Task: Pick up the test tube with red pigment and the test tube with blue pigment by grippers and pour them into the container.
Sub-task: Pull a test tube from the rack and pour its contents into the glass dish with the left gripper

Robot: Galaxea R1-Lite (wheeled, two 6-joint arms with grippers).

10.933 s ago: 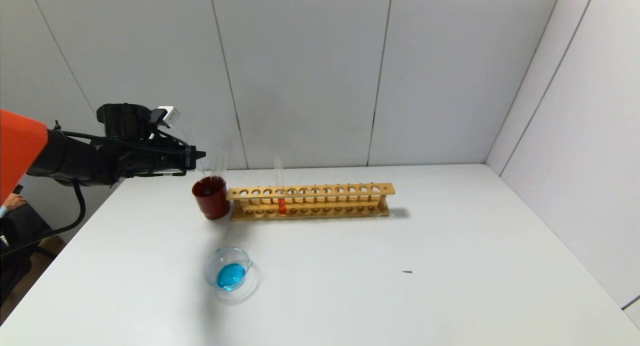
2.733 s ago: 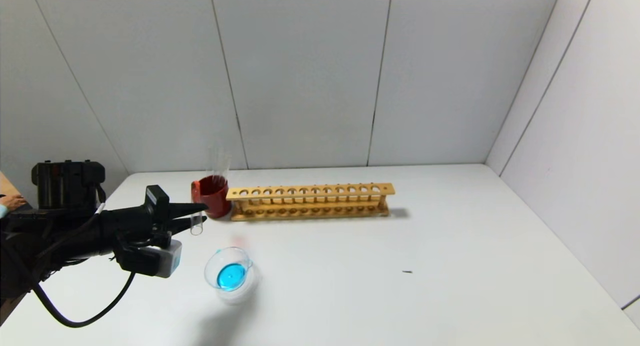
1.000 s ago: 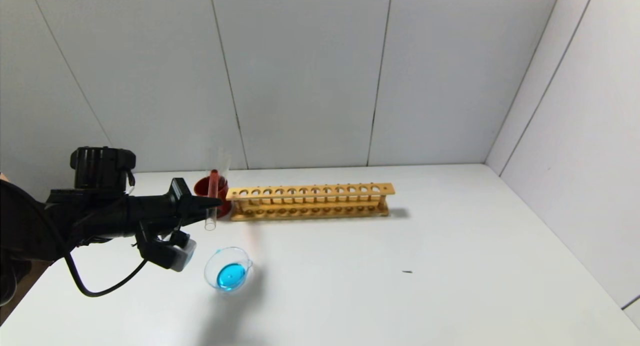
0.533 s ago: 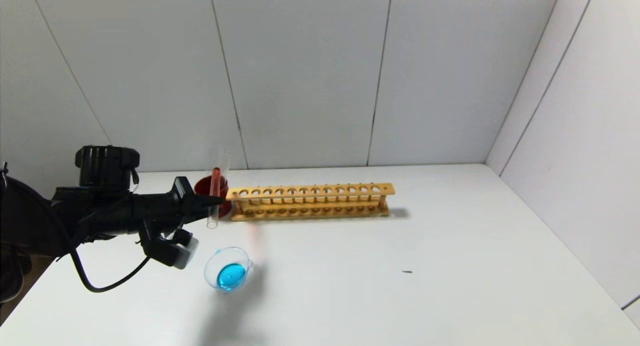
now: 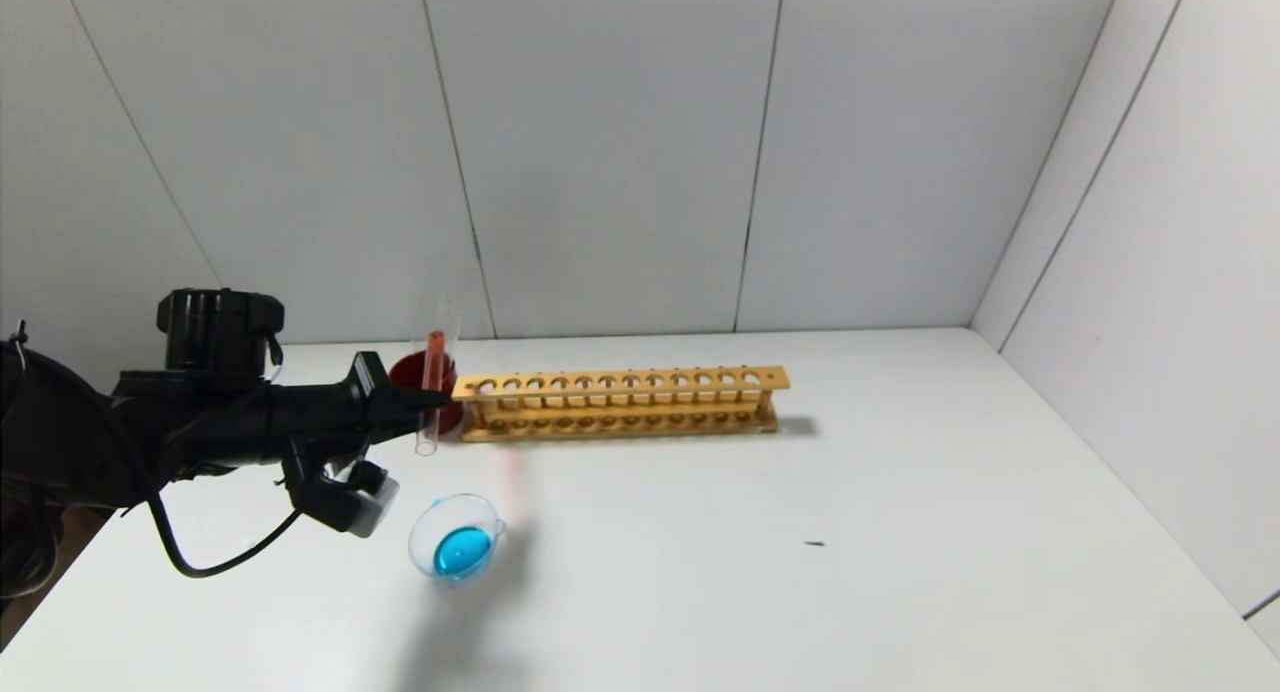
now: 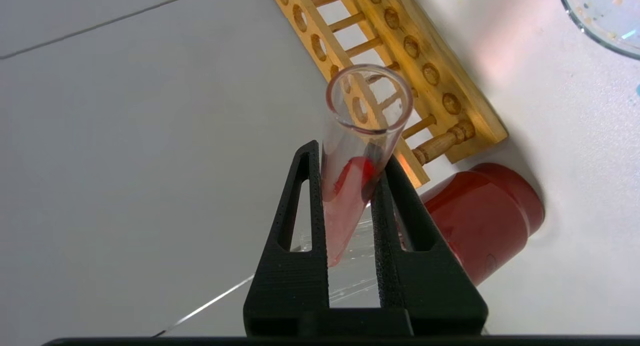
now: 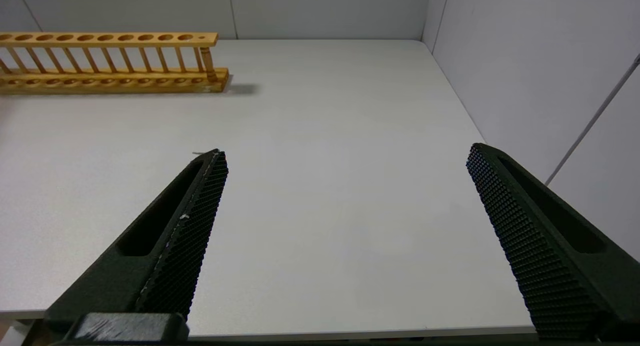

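Observation:
My left gripper [image 5: 438, 402] is shut on the test tube with red pigment [image 5: 434, 357] and holds it in the air beside the rack's left end, behind the container. The tube lies nearly level with its open mouth to the front and the red liquid in its closed end. In the left wrist view the tube [image 6: 350, 186] sits between the fingers of the left gripper [image 6: 350, 153]. The container [image 5: 458, 540], a clear glass bowl, holds blue liquid on the table in front of the tube's mouth. No tube with blue liquid shows. My right gripper [image 7: 346, 152] is open and empty over the table's right side.
The wooden rack [image 5: 620, 402] stands empty at mid table and also shows in the right wrist view [image 7: 110, 61]. A dark red cup [image 5: 410, 374] with clear tubes stands just behind the held tube and shows in the left wrist view [image 6: 480, 221]. Walls close the back and right.
The red tube has left the rack and is in my left gripper. Over the last second the gripper crept right with the tube.

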